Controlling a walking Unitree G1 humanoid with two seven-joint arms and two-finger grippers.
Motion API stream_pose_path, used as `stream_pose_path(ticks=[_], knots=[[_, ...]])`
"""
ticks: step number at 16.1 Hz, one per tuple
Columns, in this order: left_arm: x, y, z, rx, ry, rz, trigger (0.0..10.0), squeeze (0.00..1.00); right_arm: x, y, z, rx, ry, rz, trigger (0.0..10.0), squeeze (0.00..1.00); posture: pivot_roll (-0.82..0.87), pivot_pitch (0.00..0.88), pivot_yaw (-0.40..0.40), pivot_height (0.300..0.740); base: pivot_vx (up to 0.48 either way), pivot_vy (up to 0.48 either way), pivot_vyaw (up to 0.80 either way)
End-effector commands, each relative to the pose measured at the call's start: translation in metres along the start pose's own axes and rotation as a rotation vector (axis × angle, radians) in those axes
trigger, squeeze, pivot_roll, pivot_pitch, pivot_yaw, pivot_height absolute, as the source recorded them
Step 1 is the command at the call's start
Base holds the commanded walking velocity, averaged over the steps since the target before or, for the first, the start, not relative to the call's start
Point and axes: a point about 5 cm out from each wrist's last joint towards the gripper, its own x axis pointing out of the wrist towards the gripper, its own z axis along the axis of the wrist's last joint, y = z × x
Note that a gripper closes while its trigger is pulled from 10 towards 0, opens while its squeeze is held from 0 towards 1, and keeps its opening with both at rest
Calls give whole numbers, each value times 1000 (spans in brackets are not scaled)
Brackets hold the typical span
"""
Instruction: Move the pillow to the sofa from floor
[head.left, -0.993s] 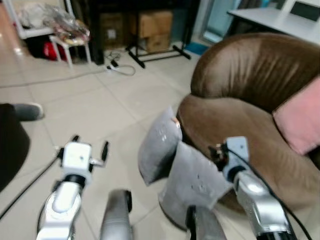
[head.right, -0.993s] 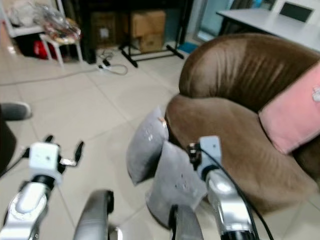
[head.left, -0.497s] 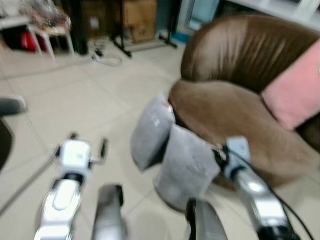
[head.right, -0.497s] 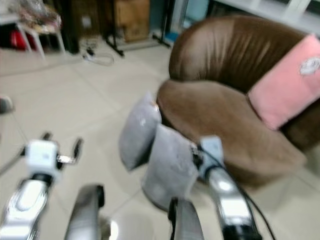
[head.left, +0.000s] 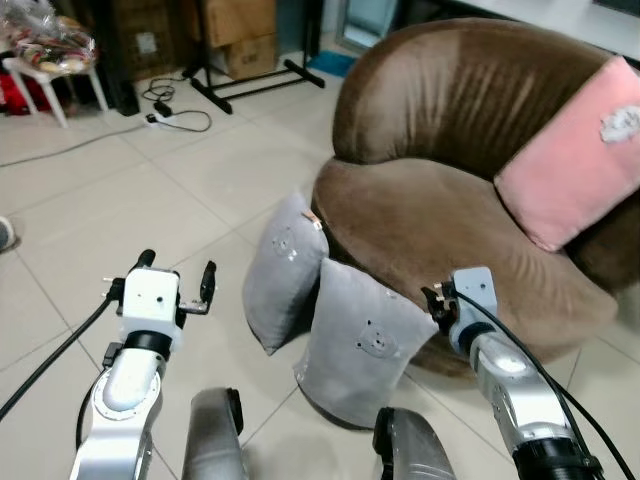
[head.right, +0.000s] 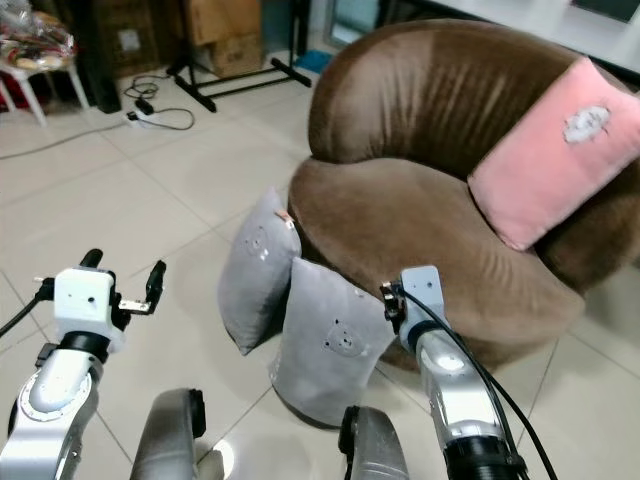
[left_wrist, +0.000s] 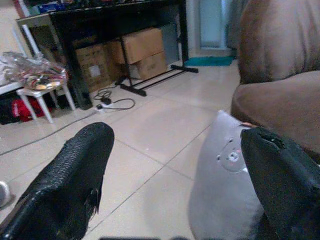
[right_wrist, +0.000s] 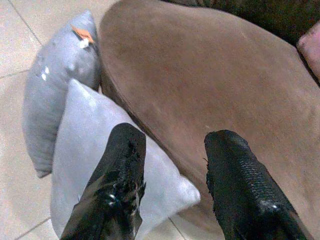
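Here, two grey pillows stand on the tiled floor (head.left: 120, 200), leaning against the front of the brown sofa (head.left: 450, 230). The nearer pillow (head.left: 362, 345) stands on a lower corner or edge, its bear print facing outward and its long axis running roughly upright with a lean toward the sofa. The farther pillow (head.left: 282, 270) stands beside it, also upright, touching it along one side. Both look soft and light; they should squash under a pinch and sag, so an upper corner or the top edge seems the best place to grip. The right gripper (right_wrist: 170, 185) hovers just above the nearer pillow's upper corner by the seat edge, its fingers spread apart and holding nothing. The left gripper (left_wrist: 175, 180), likewise spread wide, points forward over open floor to the left of the farther pillow, apart from it. A pink cushion (head.left: 575, 160) rests on the sofa's back.
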Motion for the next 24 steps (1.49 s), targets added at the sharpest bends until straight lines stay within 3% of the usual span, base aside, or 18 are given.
stream_pose_path(ticks=[1,19,21,24], knots=[[2,-7,2,-15,-13,-28,10000,0,-3,-12,-2,-1,9,-29,10000,0,1,0,-98,535,296,0,0],[2,-8,0,-4,1,-24,10000,0,-10,2,10,39,-3,51,10000,0,5,0,-102,535,276,0,0],[5,-10,0,-1,-4,-52,10000,0,-9,1,10,39,3,50,10000,0,-12,0,-70,535,0,0,0],[16,-17,5,21,-29,-141,10000,0,-11,2,13,27,-22,70,10000,0,-47,0,-1,500,0,0,0]])
